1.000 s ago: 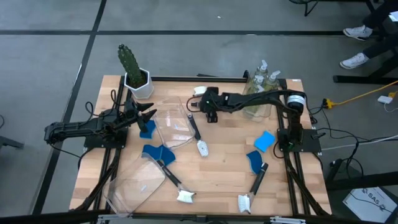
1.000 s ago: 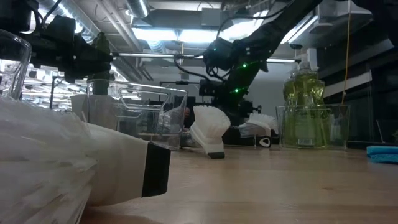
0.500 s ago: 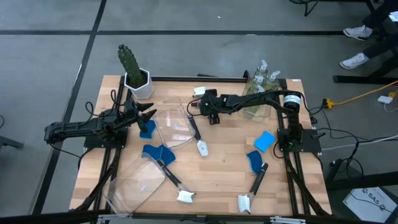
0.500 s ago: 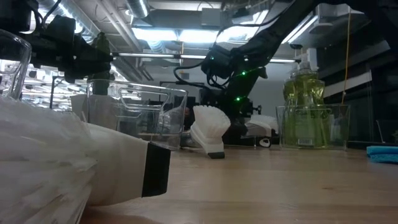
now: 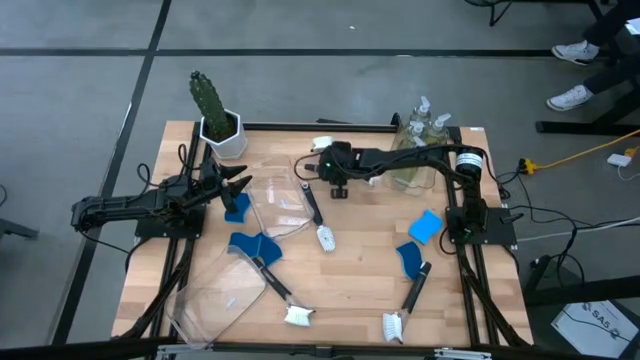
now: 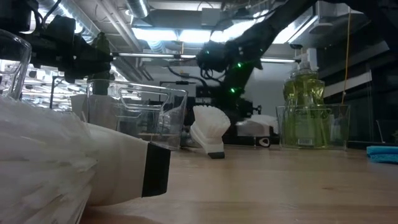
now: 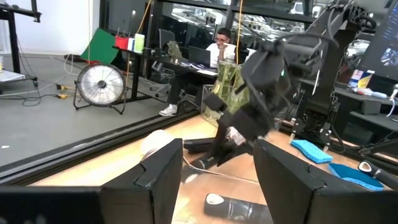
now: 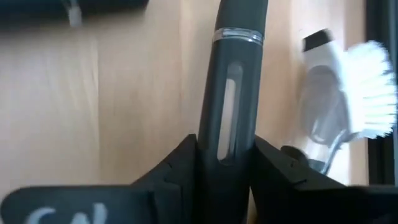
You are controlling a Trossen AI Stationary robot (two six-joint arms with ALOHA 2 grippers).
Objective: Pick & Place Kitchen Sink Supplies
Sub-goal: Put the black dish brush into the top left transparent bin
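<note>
wooden table [image 5: 360,250]: right tool [image 8: 224,163] clamped on black brush handle [image 8: 231,93] between its fingers.

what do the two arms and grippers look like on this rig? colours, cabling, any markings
Both arms are dark, near-black jointed links with black cables along them. The right arm has a white band at its shoulder joint, and green lights glow near its wrist. The left gripper and right gripper have flat matte black fingers. White lettering beneath the right fingers is unreadable.

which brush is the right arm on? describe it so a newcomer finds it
Start at the potted cactus at the table's far edge. Toward the soap bottles, the right gripper pinches a black brush handle. Unlike the other brushes, it lies against the table's far rim.
</note>
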